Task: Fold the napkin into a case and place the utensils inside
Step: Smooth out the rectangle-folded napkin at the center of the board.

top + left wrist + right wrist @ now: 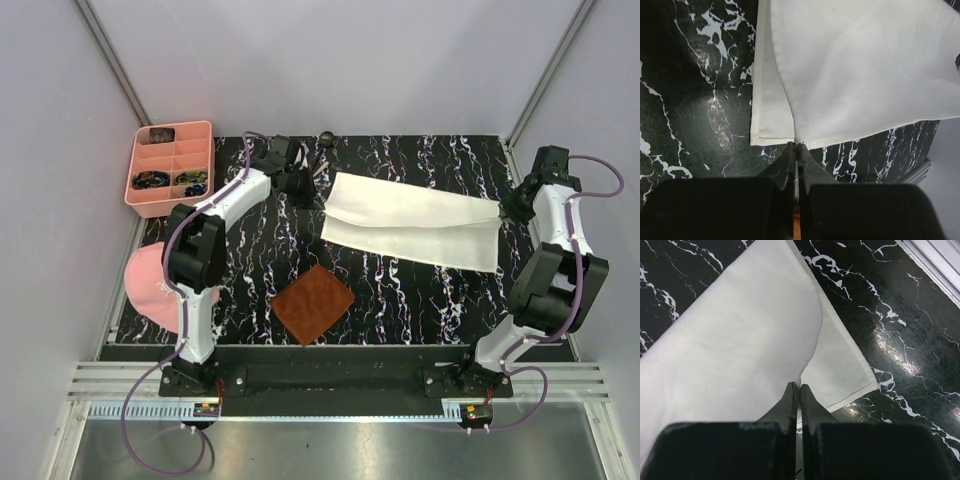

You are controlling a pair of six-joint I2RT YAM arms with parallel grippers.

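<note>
Across table (420, 290) | napkin (415, 225) folded | long axis left-right

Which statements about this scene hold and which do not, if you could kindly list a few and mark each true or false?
1. The cream-white cloth napkin lies in a single flat layer. False: one layer lies over another.
2. The left claw and the right claw are each shut on an end of the napkin. True.
3. The brown textured square mat lies under the napkin. False: it lies apart from it, nearer the arm bases.
4. The pink plastic compartment tray stands to the left of the napkin. True.
</note>
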